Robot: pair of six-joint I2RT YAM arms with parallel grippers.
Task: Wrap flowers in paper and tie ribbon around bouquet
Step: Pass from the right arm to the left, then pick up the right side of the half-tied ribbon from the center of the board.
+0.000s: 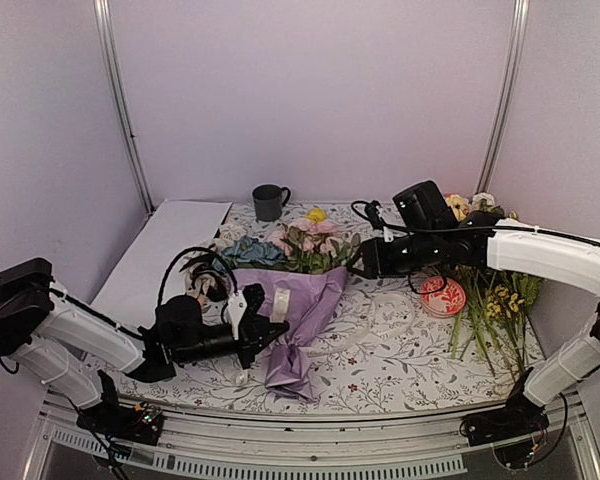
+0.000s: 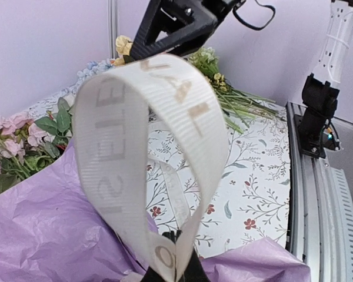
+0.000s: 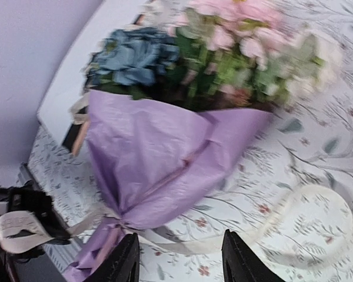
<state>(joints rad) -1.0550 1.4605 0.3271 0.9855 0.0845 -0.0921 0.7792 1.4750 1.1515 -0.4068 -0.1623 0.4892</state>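
While the left gripper (image 1: 246,325) clamps the looped ribbon (image 2: 153,164), the right gripper (image 3: 179,258) hangs part open, empty, beside the bouquet (image 1: 302,305) on the table (image 1: 400,350). A mug (image 1: 269,201), white sheet (image 1: 170,250) and loose stems (image 1: 495,305) lie around it.

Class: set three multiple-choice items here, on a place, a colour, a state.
1. Where is the dark grey ceramic mug? A far edge of the floral-patterned table; B on a white sheet; C by the arm bases.
2. What colour is the crinkled paper wrapping the pink-and-blue flowers? A white; B green; C lilac-purple.
3. The left hand is: A open; B shut on the cream fabric ribbon; C holding the mug.
Key: A, it stands beyond the flowers; C, purple in every view; B, ribbon loops from its grip.
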